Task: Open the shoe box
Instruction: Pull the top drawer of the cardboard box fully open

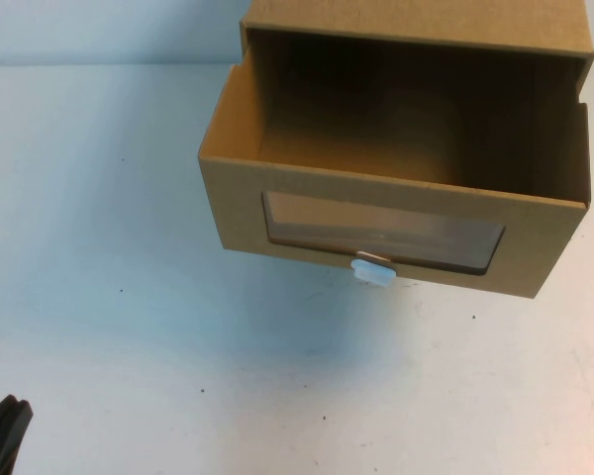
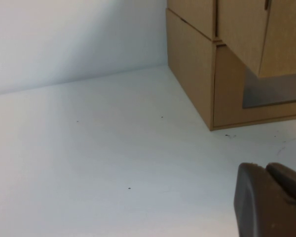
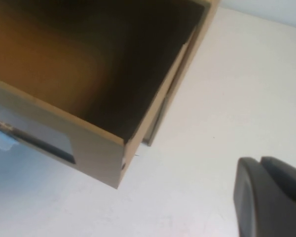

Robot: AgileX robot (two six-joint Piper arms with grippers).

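- We see the shoe box (image 1: 530, 242), brown cardboard, drawer type, at the far right part of the counter (image 1: 129, 317), its back toward the far edge.
- Outer sleeve (image 1: 416, 20) sits at the far side; the drawer (image 1: 233, 198) stands slid out of it toward the near edge, so the box is open.
- Drawer interior is dark w/ shadow; we can't make out anything in it.
- Drawer front has a clear window (image 1: 381, 233), wide and low, and a small white pull tab (image 1: 371, 269) just under the window's lower edge, approx. mid-front.
- Left hand (image 1: 5, 435) is at the near left corner of the counter, well apart from the box; only its dark tip shows in the high view.
- In the left wrist view the left hand (image 2: 266, 170) hangs over bare counter w/ fingers together, gripping nothing; the box's corner is ahead of it, not touching.
- Right hand (image 3: 260, 163) isn't in the high view; in the right wrist view it hangs over bare counter near the drawer's front corner, apart from the cardboard.
- Right hand fingers are pressed together, nothing between them.
- Neither hand touches the tab, drawer or sleeve.
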